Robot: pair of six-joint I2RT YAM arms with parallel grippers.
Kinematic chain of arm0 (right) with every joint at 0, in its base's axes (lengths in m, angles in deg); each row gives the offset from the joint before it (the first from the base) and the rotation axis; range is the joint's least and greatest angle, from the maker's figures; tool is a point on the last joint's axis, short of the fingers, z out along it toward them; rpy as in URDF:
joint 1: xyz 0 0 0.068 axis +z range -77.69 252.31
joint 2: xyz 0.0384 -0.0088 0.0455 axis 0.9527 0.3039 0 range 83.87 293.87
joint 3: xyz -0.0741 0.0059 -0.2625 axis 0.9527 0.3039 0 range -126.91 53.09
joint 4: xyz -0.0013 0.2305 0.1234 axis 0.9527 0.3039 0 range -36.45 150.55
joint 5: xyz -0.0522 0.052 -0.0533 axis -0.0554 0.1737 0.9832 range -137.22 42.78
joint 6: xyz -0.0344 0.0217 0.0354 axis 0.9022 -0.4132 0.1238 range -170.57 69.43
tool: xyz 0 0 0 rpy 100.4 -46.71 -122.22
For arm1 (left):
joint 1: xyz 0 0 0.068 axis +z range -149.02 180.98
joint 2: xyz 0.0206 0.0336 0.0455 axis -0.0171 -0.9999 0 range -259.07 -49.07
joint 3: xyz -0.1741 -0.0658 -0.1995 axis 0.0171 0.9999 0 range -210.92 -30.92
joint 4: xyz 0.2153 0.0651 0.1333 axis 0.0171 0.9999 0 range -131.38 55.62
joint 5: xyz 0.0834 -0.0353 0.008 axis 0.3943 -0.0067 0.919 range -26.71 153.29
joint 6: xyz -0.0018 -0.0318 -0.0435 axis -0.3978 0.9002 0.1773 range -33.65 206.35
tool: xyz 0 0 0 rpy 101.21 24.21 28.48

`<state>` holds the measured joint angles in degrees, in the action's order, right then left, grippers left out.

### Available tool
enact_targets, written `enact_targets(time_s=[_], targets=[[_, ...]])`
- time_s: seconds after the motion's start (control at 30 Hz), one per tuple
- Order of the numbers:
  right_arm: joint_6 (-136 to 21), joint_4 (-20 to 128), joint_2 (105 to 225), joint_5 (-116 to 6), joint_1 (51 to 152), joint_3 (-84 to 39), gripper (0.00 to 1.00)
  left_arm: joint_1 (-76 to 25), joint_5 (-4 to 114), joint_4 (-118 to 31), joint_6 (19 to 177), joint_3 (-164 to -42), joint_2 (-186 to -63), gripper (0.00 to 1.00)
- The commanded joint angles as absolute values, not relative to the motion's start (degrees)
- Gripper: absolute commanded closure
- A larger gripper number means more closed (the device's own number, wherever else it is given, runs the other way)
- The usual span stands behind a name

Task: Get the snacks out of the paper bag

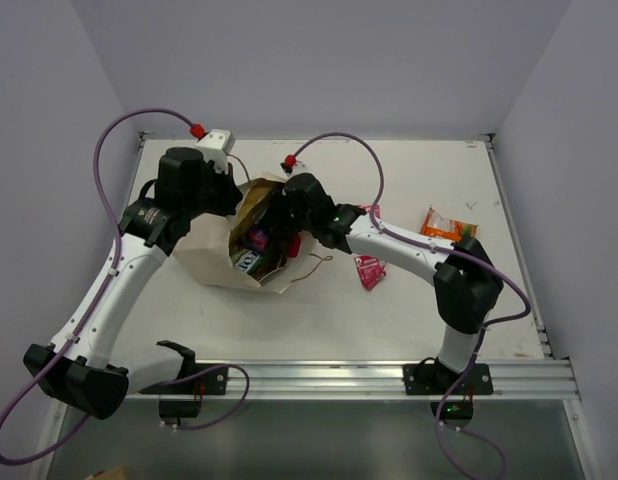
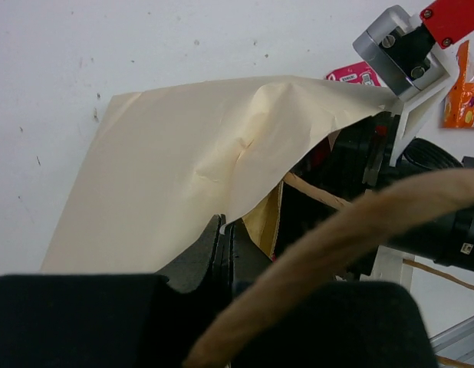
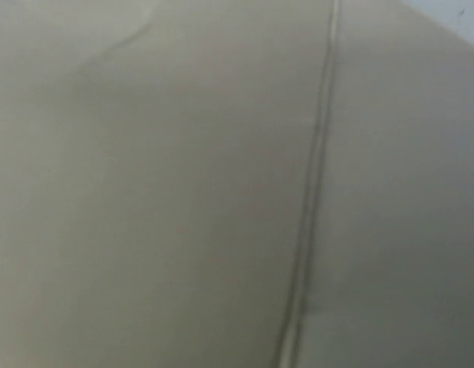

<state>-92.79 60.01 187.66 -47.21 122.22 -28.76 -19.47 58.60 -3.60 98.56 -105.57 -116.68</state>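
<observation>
The cream paper bag (image 1: 214,255) stands upright a little left of mid-table with its mouth open upward. My left gripper (image 1: 229,195) is shut on the bag's upper rim; in the left wrist view its fingers (image 2: 220,238) pinch the paper edge (image 2: 183,169), and a brown string handle (image 2: 337,245) crosses in front. My right gripper (image 1: 277,228) reaches into the mouth, its fingers hidden. The right wrist view shows mostly the bag's paper wall (image 3: 183,184), with a bit of table in the corner. Several packets (image 1: 254,245) show inside the mouth. A red-pink packet (image 1: 369,270) and an orange packet (image 1: 444,224) lie on the table.
Another pink packet (image 1: 369,211) lies partly under the right forearm; it also shows in the left wrist view (image 2: 352,74). A loose string handle (image 1: 314,265) trails from the bag's mouth. The metal rail (image 1: 339,375) runs along the near edge.
</observation>
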Motion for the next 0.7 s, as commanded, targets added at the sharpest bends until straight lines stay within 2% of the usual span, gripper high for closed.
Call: enact_targets(time_s=[0.0, 0.1, 0.4, 0.53, 0.67], targets=[[-90.75, 56.71, 184.87, -45.37, 122.23, -29.1, 0.89, -19.59, 59.94, -2.44, 96.99, -105.54, -116.04, 1.0], [-87.59, 58.9, 179.95, -46.07, 122.06, -28.3, 0.99, -19.59, 60.91, -2.62, 97.16, -105.28, -116.3, 1.0], [-80.01, 73.67, 161.77, -50.46, 118.81, -33.75, 1.0, -19.59, 63.02, -2.26, 96.81, -105.1, -116.83, 1.0], [-79.93, 74.55, 153.93, -54.86, 109.95, -30.85, 1.0, -19.59, 63.02, -2.18, 96.29, -104.84, -116.92, 1.0], [-77.99, 74.9, 150.23, -58.02, 96.53, -28.92, 1.0, -19.59, 63.02, -1.74, 94.44, -104.75, -116.75, 1.0]])
